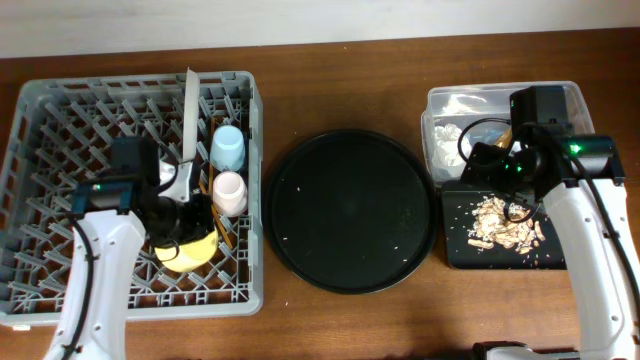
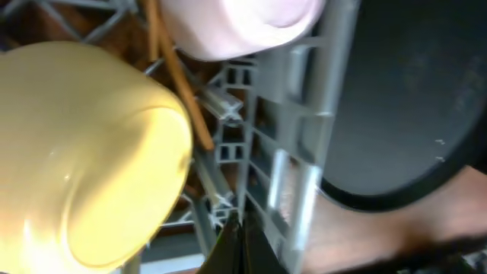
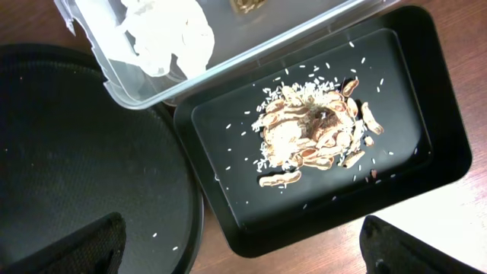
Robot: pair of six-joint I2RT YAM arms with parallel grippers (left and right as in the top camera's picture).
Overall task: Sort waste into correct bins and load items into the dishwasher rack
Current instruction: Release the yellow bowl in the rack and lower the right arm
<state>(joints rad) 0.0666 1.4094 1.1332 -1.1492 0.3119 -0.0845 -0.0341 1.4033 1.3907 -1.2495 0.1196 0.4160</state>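
The grey dishwasher rack (image 1: pixel 60 130) holds an upright pale plate (image 1: pixel 189 108), a light-blue cup (image 1: pixel 228 147), a pink cup (image 1: pixel 229 190), a yellow bowl (image 1: pixel 190 248) on its side and wooden chopsticks (image 2: pixel 179 76). My left gripper (image 2: pixel 242 236) is shut and empty beside the bowl (image 2: pixel 84 152). My right gripper (image 3: pixel 243 251) is open and empty above the shallow black tray (image 3: pixel 426 152), which holds beige scraps (image 3: pixel 312 133). The clear tub (image 3: pixel 228 65) holds the white napkin (image 3: pixel 163 34) and a bit of gold wrapper (image 3: pixel 247 6).
A large round black tray (image 1: pixel 350 210) with a few rice grains lies between the rack and the bins. It also shows in the left wrist view (image 2: pixel 403 99) and the right wrist view (image 3: pixel 76 152). Brown tabletop surrounds everything.
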